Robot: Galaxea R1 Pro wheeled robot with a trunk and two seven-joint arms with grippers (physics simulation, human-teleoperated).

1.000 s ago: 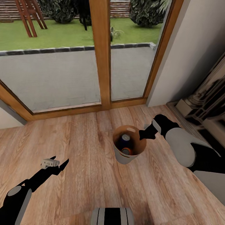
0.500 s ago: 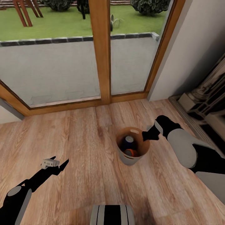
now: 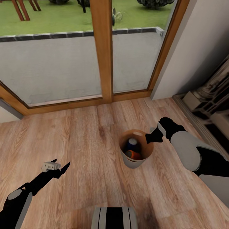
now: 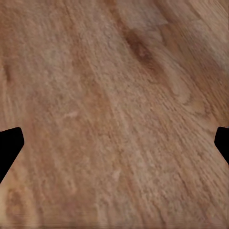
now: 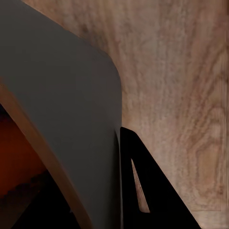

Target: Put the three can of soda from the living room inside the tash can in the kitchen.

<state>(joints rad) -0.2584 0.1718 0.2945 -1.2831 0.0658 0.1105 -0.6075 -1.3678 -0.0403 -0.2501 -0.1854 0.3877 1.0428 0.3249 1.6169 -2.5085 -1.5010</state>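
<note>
Small grey bin [image 3: 135,163] with a brown inner wall stands upright on the light wood floor [image 3: 86,143], a short way in from the wood-framed glass doors [image 3: 103,51]. Inside it: one dark blue can [image 3: 131,143] with its silvery top toward the doors, and one orange can [image 3: 132,155] just beside it on the nearer side, the two touching or almost so. Any third can cannot be made out in the bin.

Right gripper [image 3: 154,136] sits at the bin's rim on the robot's right side, dark fingers pointing toward the opening. In the right wrist view one finger [image 5: 148,191] lies against the outside of the grey bin wall [image 5: 67,119], with the brown rim edge and the dark, orange-tinted interior past it. Whether these fingers are spread or closed cannot be told; the bin's wall and rim are seen between them.

Left gripper [image 3: 57,167] hangs low over bare floor, well apart from the bin. Its fingers are spread wide and empty: the left wrist view shows the two tips at opposite edges, one fingertip [image 4: 9,148] clear, with wood grain [image 4: 114,114] between.

Grey paving and lawn lie beyond the glass.
</note>
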